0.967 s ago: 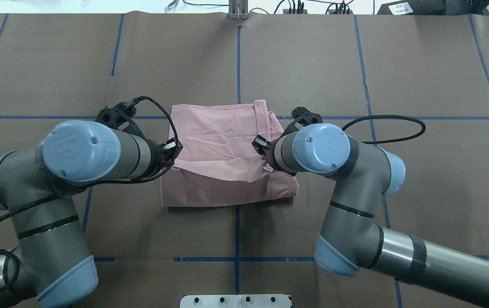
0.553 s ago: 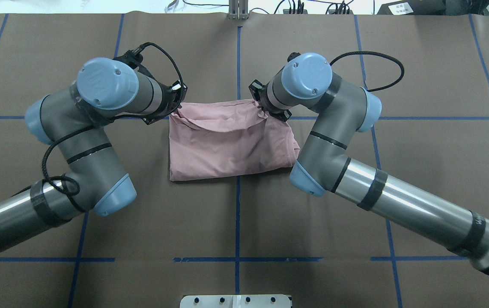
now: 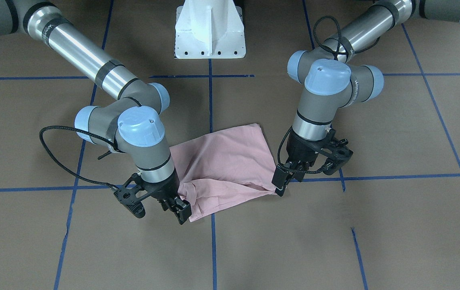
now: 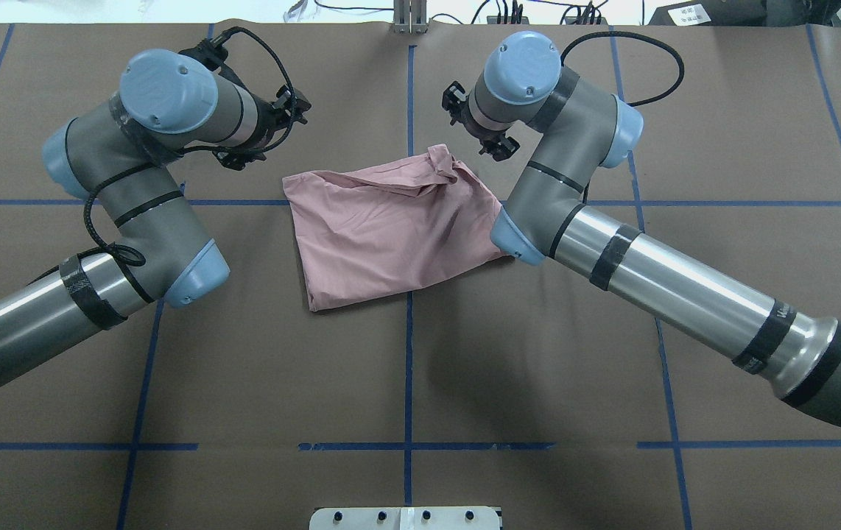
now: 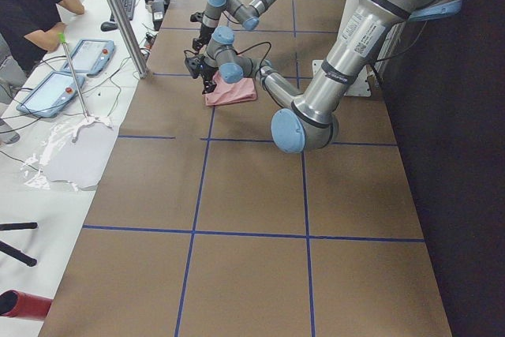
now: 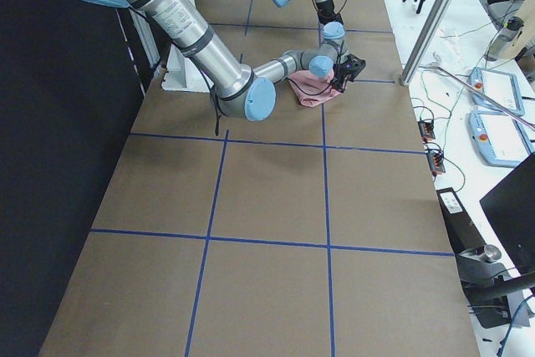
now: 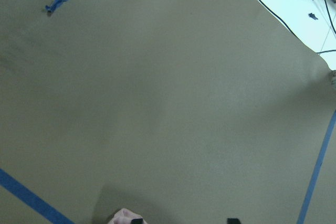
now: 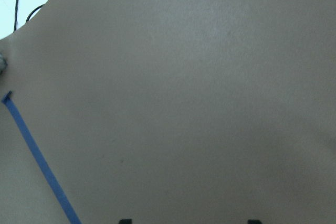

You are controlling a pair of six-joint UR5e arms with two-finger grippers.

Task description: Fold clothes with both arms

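The pale pink T-shirt (image 4: 391,228) lies folded on the brown table, plain back up, its print hidden. It also shows in the front view (image 3: 226,161). My left gripper (image 3: 281,182) is open, at the shirt's far left corner. In the left wrist view (image 7: 181,221) the tips stand apart, with a scrap of pink cloth (image 7: 122,216) beside one. My right gripper (image 3: 179,209) is open at the far right corner. The right wrist view (image 8: 189,222) shows only bare table between its tips. From overhead the left gripper (image 4: 277,129) and right gripper (image 4: 473,129) sit just beyond the far edge.
The white pedestal (image 3: 210,32) stands at the robot's side of the table. Blue tape lines (image 4: 409,346) cross the brown cover. Cables and boxes (image 4: 509,13) lie past the far edge. An operator (image 5: 31,13) sits beyond the far edge.
Both grippers carried the shirt's near edge over to its far edge, folding it in half, then let go and moved a little farther away. The shirt now lies slightly skewed.
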